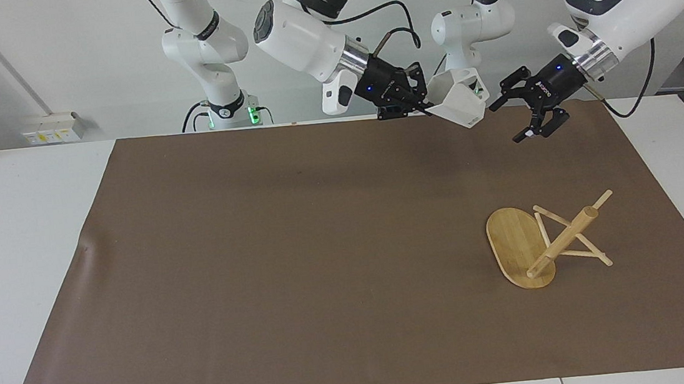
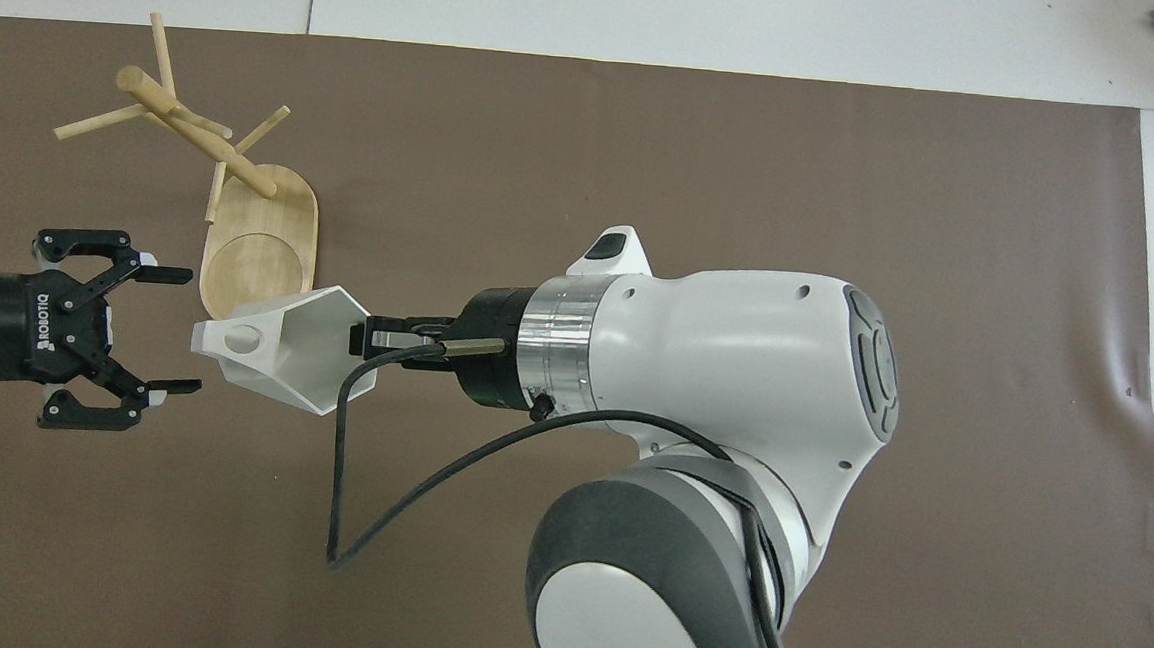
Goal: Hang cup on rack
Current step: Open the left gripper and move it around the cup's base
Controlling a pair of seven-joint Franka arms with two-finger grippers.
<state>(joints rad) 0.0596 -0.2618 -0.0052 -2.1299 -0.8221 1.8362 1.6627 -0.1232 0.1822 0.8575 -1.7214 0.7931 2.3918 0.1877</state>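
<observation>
A: Right gripper (image 1: pixel 425 107) is clamped on the cup's (image 1: pixel 457 100) rim, holding it tipped in the air above the mat's (image 1: pixel 297 253) edge by the robots.

B: And the left gripper (image 1: pixel 522 118) hangs beside it, jaws wide, empty. The rack (image 1: pixel 544 241) stands upright on the mat, toward the left arm's end.

Arm shells: glossy white, rounded, with dark grey joint caps
Wrists: silver metal ring before each black gripper
Left gripper (image 2: pixel 171 331): black, white lettering, small blue light
Right gripper (image 2: pixel 361 336): black
Cables: black, looping
Bases: green lights
</observation>
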